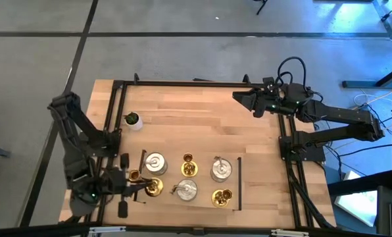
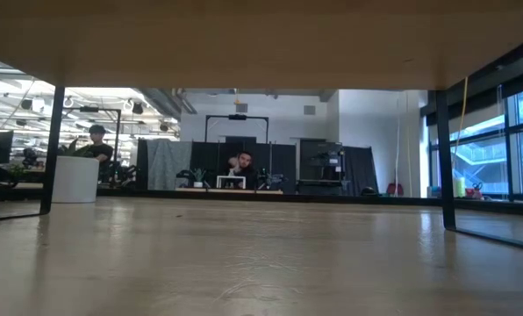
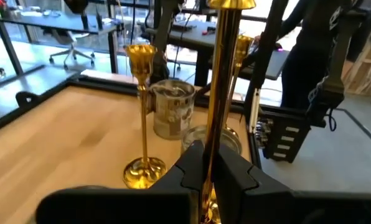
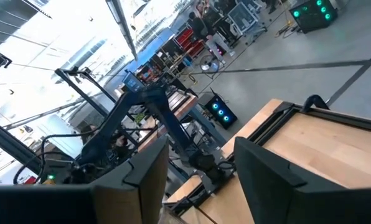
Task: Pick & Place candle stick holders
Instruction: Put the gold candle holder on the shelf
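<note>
1. While the left gripper (image 1: 138,186) stands at the near-left of the table (image 1: 183,112), its jaws are clamped together on the slim stem of a gold brass holder (image 3: 221,93); in the high view that holder's base shows just right of the fingers, beside the near-left corner of the group.
2. Remaining candle stick holders (image 1: 186,176) sit in a loose grid at the near middle of the table; three squat silver-grey ones and the gold ones alternate, near each other but apart.
3. Right gripper (image 1: 247,100) waits at the far-right corner, raised off the work; jaws stand apart, nothing between them.
4. Judgement on the step: the stem is slender and polished, so likely to slip or swing; keep it upright, lower it clear of neighbours, then let go and back off; the nearest gold holder (image 3: 142,115) and a grey one (image 3: 171,107) stand close ahead.
5. Materials: brass is mirror-bright, with flared cup top, thin rod, round domed base; grey holders are short, drum-shaped, duller metal; table is pale wood planks with a black frame (image 1: 117,99); a small potted plant (image 1: 133,120) sits at far left.
</note>
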`<state>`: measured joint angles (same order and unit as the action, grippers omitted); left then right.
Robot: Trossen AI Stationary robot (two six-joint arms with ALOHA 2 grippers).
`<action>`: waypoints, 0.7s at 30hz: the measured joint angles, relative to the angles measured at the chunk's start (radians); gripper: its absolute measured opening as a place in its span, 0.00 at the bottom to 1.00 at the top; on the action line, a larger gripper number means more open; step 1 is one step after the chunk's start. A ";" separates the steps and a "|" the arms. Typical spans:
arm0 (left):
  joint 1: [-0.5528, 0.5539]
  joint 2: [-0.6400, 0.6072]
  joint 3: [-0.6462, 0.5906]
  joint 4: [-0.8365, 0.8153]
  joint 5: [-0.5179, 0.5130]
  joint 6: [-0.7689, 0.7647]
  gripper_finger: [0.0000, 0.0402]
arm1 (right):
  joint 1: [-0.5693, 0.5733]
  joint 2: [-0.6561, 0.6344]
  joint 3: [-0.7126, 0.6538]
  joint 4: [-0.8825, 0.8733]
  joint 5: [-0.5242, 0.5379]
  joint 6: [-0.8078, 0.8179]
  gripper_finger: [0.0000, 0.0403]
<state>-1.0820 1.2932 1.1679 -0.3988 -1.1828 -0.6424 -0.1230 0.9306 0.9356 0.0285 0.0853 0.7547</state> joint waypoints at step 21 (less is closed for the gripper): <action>0.017 0.125 0.000 -0.283 0.072 -0.448 0.03 | 0.047 0.000 0.000 -0.010 -0.008 0.005 0.46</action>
<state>-1.0653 1.4185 1.1679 -0.6816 -1.1105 -1.0908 -0.0755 0.9306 0.9356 0.0182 0.0776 0.7593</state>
